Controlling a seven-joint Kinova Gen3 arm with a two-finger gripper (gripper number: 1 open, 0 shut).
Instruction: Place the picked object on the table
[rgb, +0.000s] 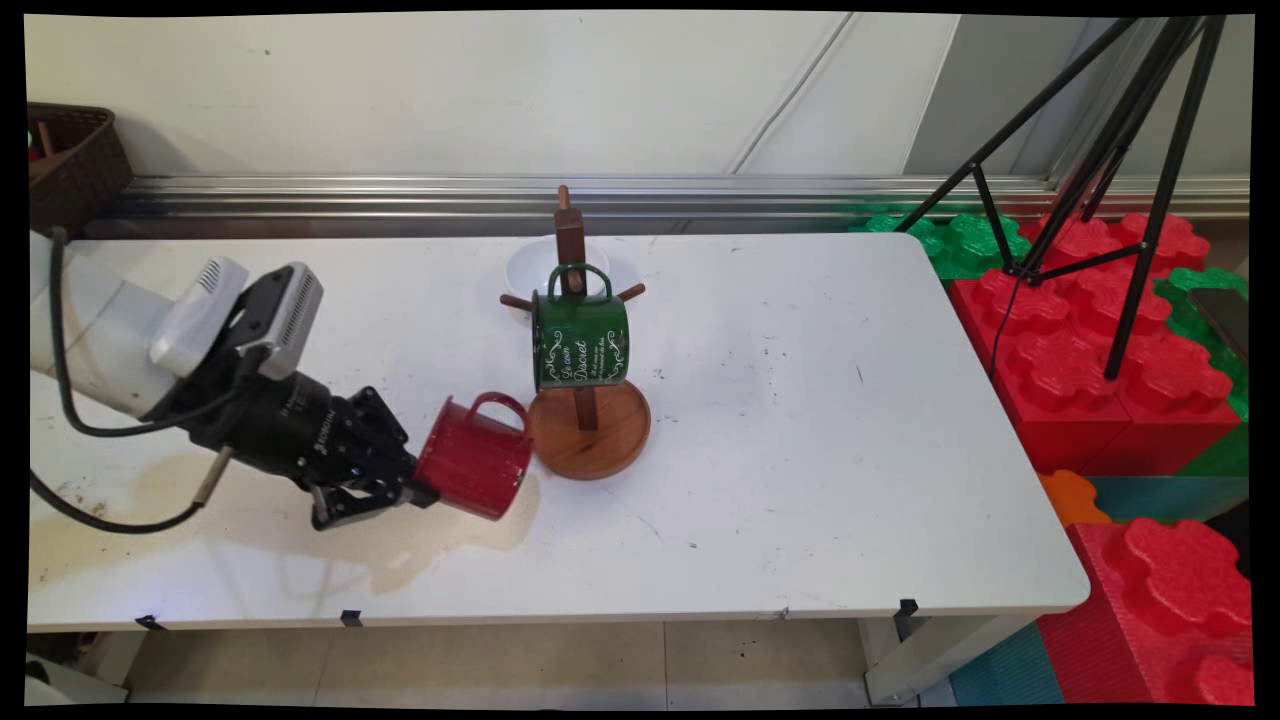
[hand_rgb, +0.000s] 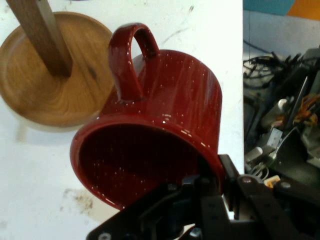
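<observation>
My gripper (rgb: 420, 490) is shut on the rim of a red mug (rgb: 475, 455), holding it tipped on its side just above the white table (rgb: 800, 450), handle up. In the hand view the red mug (hand_rgb: 160, 125) fills the middle, its open mouth facing the camera, with one finger inside the rim and one outside; the gripper (hand_rgb: 215, 182) clamps the lower right rim. Just right of the mug stands a wooden mug tree (rgb: 590, 430) with a round base. A green mug (rgb: 580, 340) hangs on one of its pegs. The tree's base (hand_rgb: 45, 85) and post show at upper left.
A white bowl (rgb: 530, 265) sits behind the mug tree. A dark wicker basket (rgb: 70, 160) stands at the far left corner. Red and green foam blocks (rgb: 1100, 340) and a black tripod (rgb: 1120, 150) stand beyond the table's right edge.
</observation>
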